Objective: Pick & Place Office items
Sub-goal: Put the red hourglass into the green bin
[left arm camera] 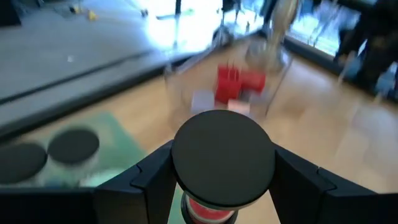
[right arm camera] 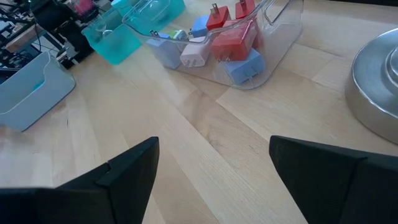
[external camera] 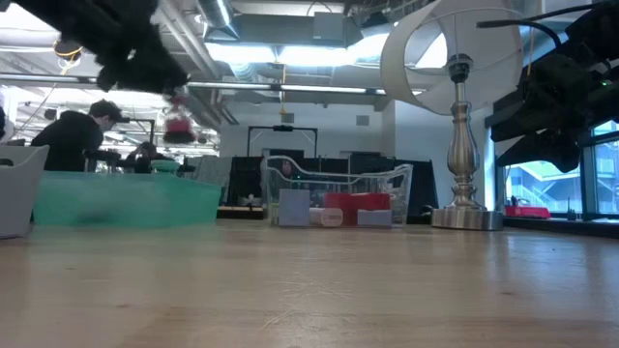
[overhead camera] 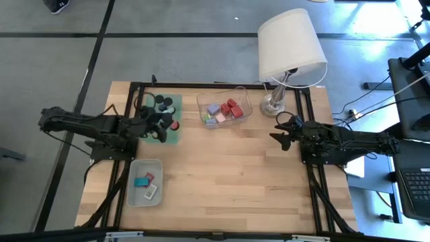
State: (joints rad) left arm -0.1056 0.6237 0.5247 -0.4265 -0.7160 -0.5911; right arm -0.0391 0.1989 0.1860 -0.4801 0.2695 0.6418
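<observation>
My left gripper point(overhead camera: 166, 125) hangs over the green mat point(overhead camera: 177, 107), shut on a small red piece with a round black cap point(left arm camera: 222, 158). In the low view that piece point(external camera: 179, 123) is in the air. More black caps point(overhead camera: 163, 102) sit on the mat, two of them point(left arm camera: 73, 144) showing in the left wrist view. Red, lilac and pink blocks point(overhead camera: 228, 109) lie in the clear tray point(right arm camera: 273, 37). A teal piece point(overhead camera: 141, 181) and a flat labelled one point(overhead camera: 150, 193) lie in the grey tray point(overhead camera: 134, 195). My right gripper point(right arm camera: 214, 168) is open above bare wood near the lamp base. My left gripper pinches the black-capped red piece between its two fingers point(left arm camera: 155, 180), one on either side of the piece just under the cap's rim point(left arm camera: 186, 186). The arm reaches in from the table's left. The piece is lifted clear of the mat, cap up, red body point(left arm camera: 208, 213) below.
The white-shaded lamp point(overhead camera: 290, 44) stands at the far right, its metal base point(right arm camera: 379, 81) beside my right gripper. The clear tray is at the far middle, the grey tray near left. Bare wood fills the table's middle and near side. A person point(external camera: 73, 135) sits in the room beyond.
</observation>
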